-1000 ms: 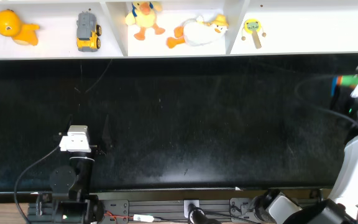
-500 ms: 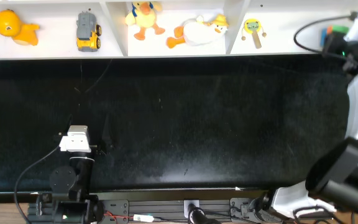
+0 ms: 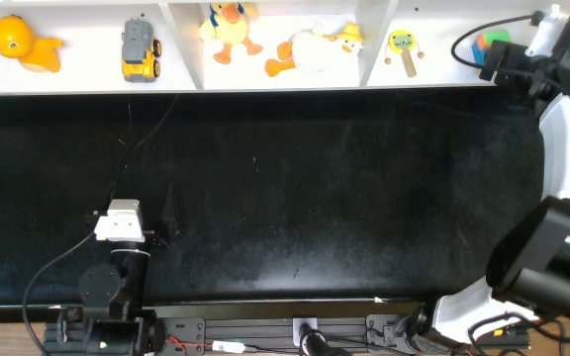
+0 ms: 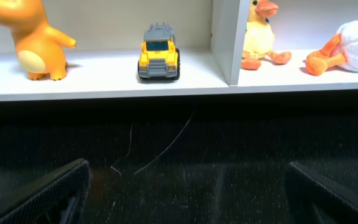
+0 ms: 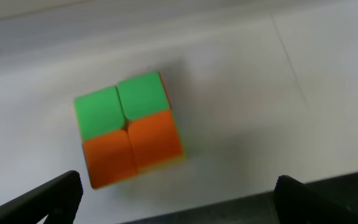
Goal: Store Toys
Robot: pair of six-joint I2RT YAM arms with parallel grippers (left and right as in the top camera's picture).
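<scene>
A cube (image 5: pixel 128 127) with green and orange faces lies on the white shelf floor in the rightmost compartment (image 3: pixel 491 44). My right gripper (image 5: pixel 179 205) hovers just in front of it, open, its fingers wide apart and clear of the cube; in the top view it (image 3: pixel 503 61) is at the shelf's far right. My left gripper (image 4: pixel 185 186) stands open and holds nothing, well above the black mat near its base (image 3: pixel 142 203), facing the shelf.
The white shelf (image 3: pixel 265 79) runs along the table's far edge and holds an orange figure (image 3: pixel 23 42), a yellow truck (image 3: pixel 139 51), a yellow duck plush (image 3: pixel 230 30), a white duck plush (image 3: pixel 315 49) and a small rattle toy (image 3: pixel 404 49). Dividers (image 3: pixel 188 40) separate the compartments.
My right arm swung from the table's right edge up to the shelf, carrying the cube. The cube now rests on the shelf. The left arm has not moved.
</scene>
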